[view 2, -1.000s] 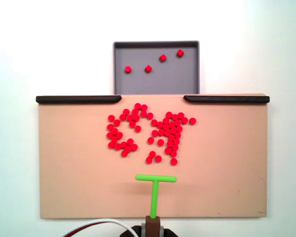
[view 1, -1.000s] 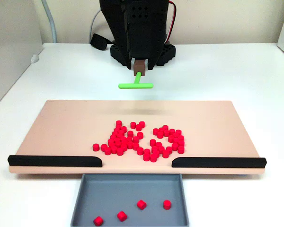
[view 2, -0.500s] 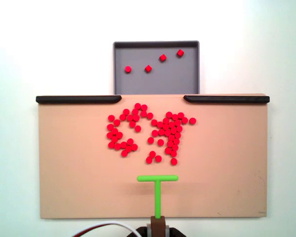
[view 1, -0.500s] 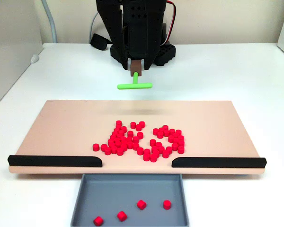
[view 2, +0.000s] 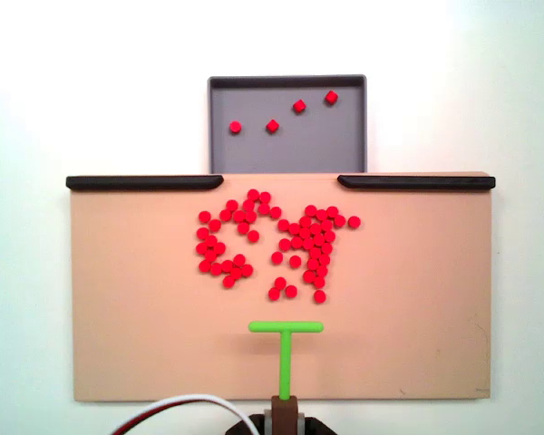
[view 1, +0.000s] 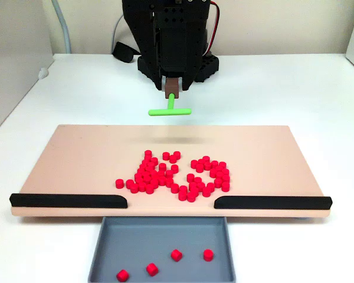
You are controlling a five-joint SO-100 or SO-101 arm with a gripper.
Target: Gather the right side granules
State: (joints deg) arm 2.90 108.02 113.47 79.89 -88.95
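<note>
Dozens of small red granules (view 1: 217, 174) lie in a loose cluster in the middle of the tan board (view 1: 76, 159), in a left clump and a right clump (view 2: 315, 237). My black gripper (view 1: 173, 88) is shut on the brown end of a green T-shaped tool (view 1: 169, 111). The tool hangs raised above the board's arm-side edge and casts a faint shadow on it. In the fixed view from above, the gripper (view 2: 284, 419) is at the bottom edge. There the tool's crossbar (view 2: 286, 327) sits a short gap below the cluster, touching no granule.
Two black rails (view 1: 68, 200) (view 1: 272, 202) line the board's (view 2: 127, 317) far edge with a gap between them. A grey tray (view 1: 165, 236) (view 2: 290, 149) beyond the gap holds several red granules (view 1: 176, 254). White table surrounds the board. Red and white wires (view 2: 181, 403) run by the arm.
The green tool has wavered slightly sideways and sits about where it was a second ago. The granules have not moved.
</note>
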